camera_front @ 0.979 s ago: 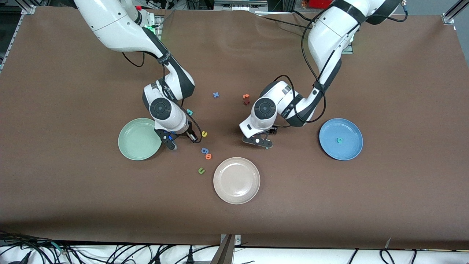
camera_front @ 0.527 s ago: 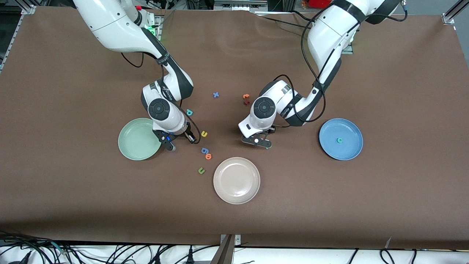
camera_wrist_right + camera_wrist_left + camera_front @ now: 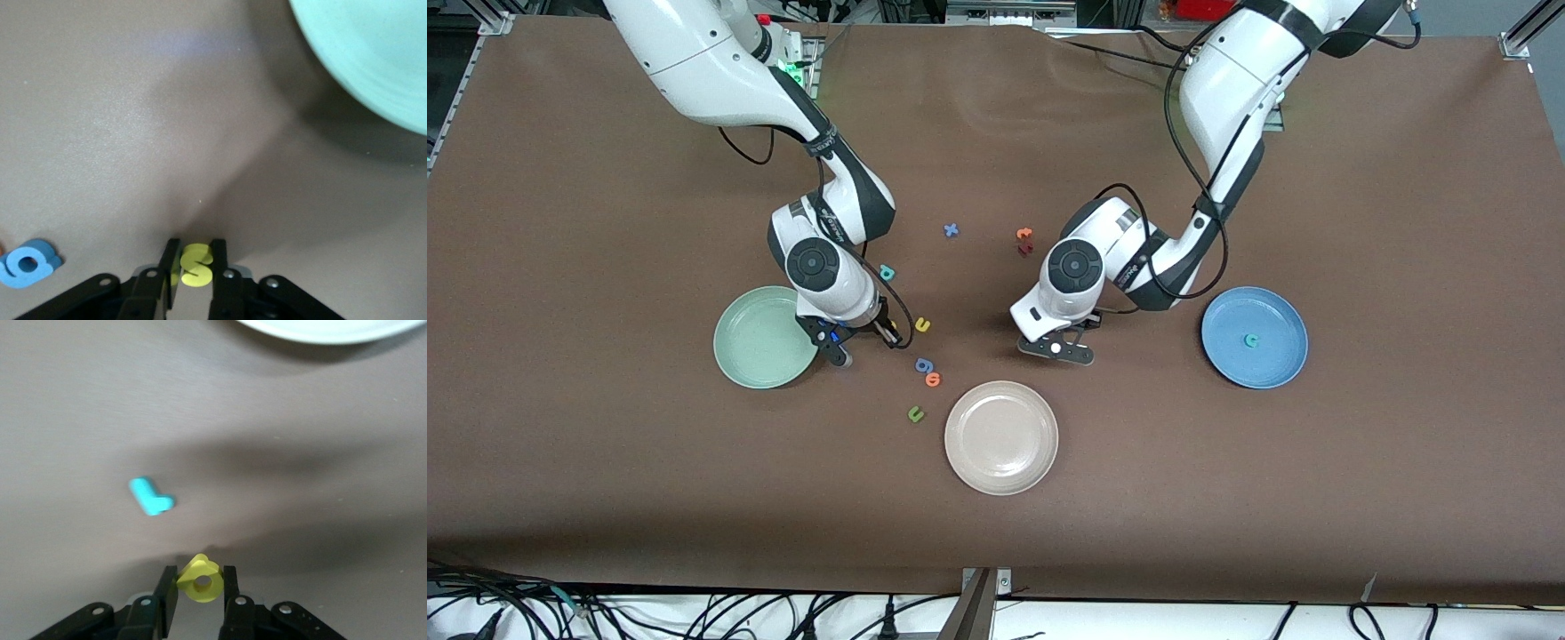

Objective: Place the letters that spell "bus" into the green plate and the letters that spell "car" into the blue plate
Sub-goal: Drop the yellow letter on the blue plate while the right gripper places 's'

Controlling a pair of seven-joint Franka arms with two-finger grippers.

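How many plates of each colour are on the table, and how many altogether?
green plate: 1
blue plate: 1
beige plate: 1
Total: 3

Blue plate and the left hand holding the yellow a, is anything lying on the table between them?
No. In the front view, only bare table separates the blue plate from the left hand gripping the yellow a.

The teal "c" (image 3: 1251, 340) lay in the blue plate (image 3: 1280, 369), the green plate (image 3: 751, 360) held nothing, and teal "b" (image 3: 887, 272) and yellow-orange "u" (image 3: 922, 324) lay between them.
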